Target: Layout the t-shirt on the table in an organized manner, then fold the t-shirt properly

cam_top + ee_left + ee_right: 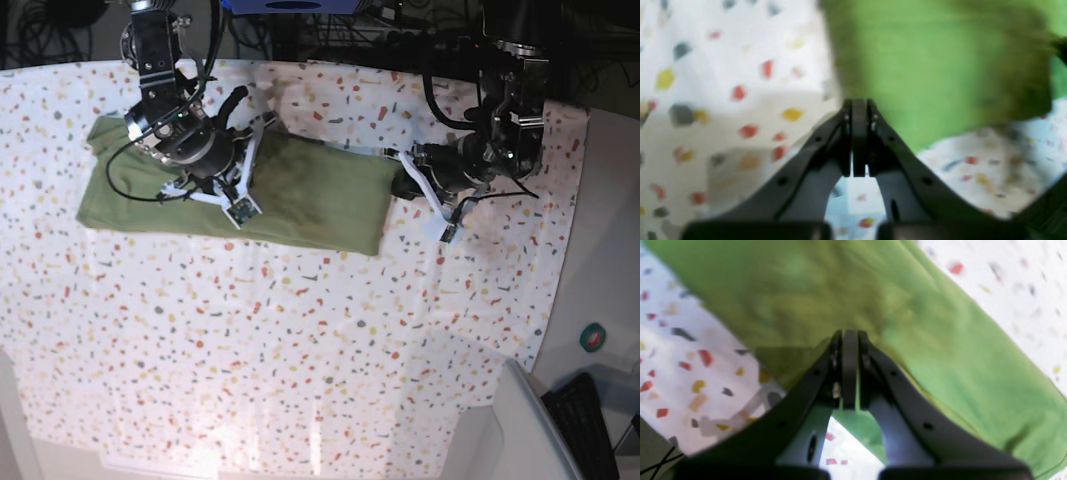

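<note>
Both hands shut, t-shirt [300, 195] between

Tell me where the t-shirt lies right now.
In the base view, the t-shirt lies folded into a long band on the table's upper left, between both arms.

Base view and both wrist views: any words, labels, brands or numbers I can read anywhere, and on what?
None can be read.
The plain olive-green cotton t-shirt shows no print and no tag.
The white speckled table cloth carries only coloured flecks.
Small camera boards on the arms by the left gripper and right gripper are too small to read.
</note>
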`<action>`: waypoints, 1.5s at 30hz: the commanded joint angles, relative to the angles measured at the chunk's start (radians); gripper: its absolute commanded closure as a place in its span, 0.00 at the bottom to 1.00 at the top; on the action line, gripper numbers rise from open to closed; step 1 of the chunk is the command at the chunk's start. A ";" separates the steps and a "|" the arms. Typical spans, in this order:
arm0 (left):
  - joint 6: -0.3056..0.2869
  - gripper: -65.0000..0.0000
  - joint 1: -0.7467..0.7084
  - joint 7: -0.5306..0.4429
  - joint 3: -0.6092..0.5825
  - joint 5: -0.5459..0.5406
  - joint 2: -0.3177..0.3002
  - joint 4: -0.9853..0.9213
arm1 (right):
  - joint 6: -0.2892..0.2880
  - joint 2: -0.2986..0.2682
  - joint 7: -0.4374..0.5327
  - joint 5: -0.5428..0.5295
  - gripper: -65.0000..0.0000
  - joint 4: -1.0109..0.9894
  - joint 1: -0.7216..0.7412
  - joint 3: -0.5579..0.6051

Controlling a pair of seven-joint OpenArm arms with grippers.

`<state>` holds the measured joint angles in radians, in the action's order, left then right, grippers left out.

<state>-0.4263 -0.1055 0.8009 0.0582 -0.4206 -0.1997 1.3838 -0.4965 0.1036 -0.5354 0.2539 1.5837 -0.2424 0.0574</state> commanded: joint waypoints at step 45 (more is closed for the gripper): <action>-0.007 1.00 -0.161 -0.013 0.276 -0.010 -0.051 0.415 | -0.004 0.009 0.021 -0.011 1.00 0.134 -0.004 -0.057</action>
<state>-0.4297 -0.2699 0.8051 0.3309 -0.4198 -0.2386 1.7844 -0.4984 0.1081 -0.5350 0.2478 1.7016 -0.2508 0.0017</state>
